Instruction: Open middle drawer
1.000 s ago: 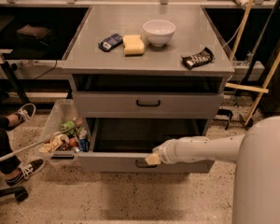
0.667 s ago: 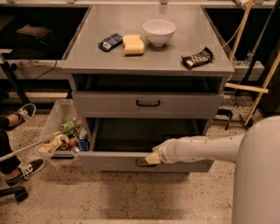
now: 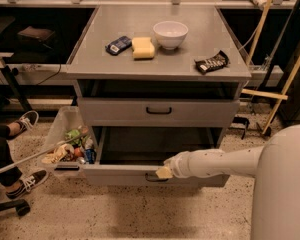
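Note:
The middle drawer (image 3: 120,175) is a wide grey drawer with a small black bar handle (image 3: 152,178). It stands pulled out toward me, and its dark inside (image 3: 155,146) shows. My gripper (image 3: 164,172) reaches in from the right on a white arm (image 3: 220,162) and rests against the handle at the drawer's front edge. The drawer above it (image 3: 158,111) has its own black handle and sits nearly flush. A third drawer is hidden below the pulled-out one.
On the cabinet top (image 3: 90,59) lie a white bowl (image 3: 170,34), a yellow sponge (image 3: 143,48), a dark blue packet (image 3: 118,45) and a black snack bag (image 3: 211,62). A bin of rubbish (image 3: 70,146) stands left of the cabinet. A person's shoes (image 3: 25,121) are at far left. Broom sticks (image 3: 285,86) lean at right.

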